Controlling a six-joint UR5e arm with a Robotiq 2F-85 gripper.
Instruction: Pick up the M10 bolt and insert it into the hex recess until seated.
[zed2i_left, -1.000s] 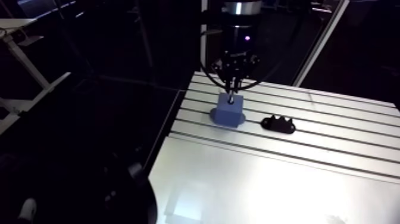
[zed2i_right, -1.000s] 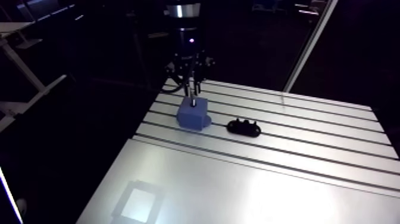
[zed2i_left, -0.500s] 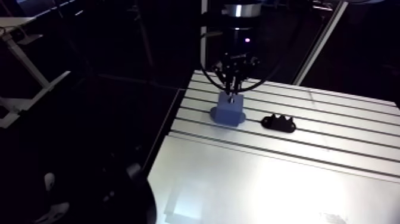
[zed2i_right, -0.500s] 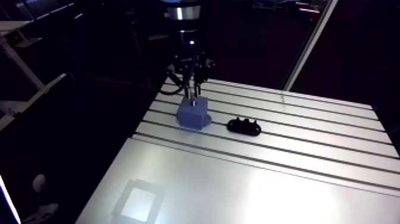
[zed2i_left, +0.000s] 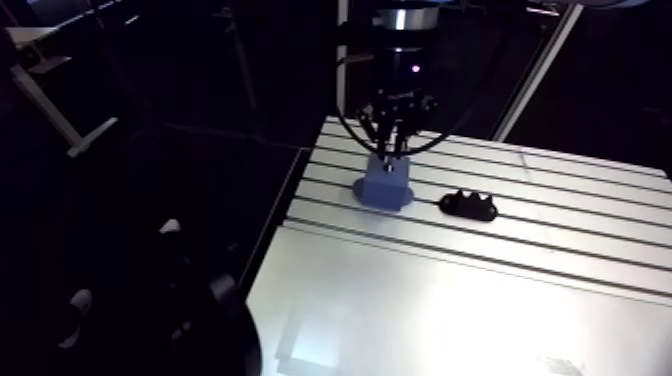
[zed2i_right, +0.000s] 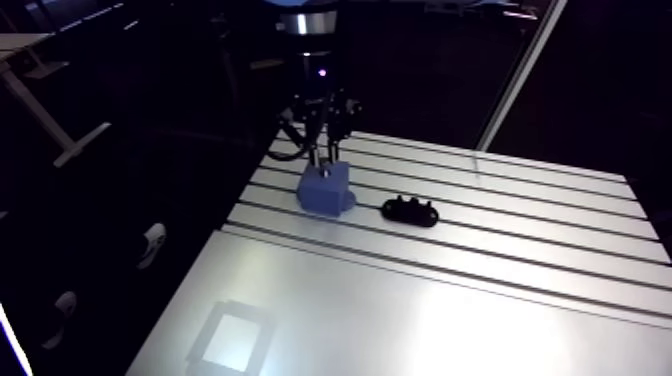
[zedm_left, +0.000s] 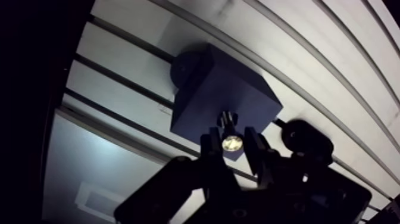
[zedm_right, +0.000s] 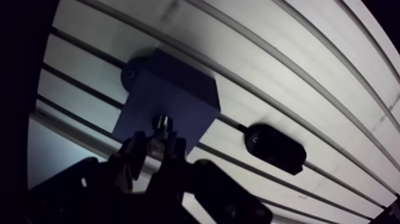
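as the gripper (zedm_left: 231, 138) is open around the m10 bolt (zedm_left: 228, 121) in the block (zedm_left: 220, 89), it is probably dealing with stiff, slick (steel). holding the shank would suit it.

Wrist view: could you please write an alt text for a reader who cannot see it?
The pincer has its two fingers open around a metal bolt standing in the top face of a dark blue block on the slotted aluminium table. A small black part lies on the table beside the block.

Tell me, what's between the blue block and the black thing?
Nothing: just bare slotted table between blue block and black piece, in the arm view.
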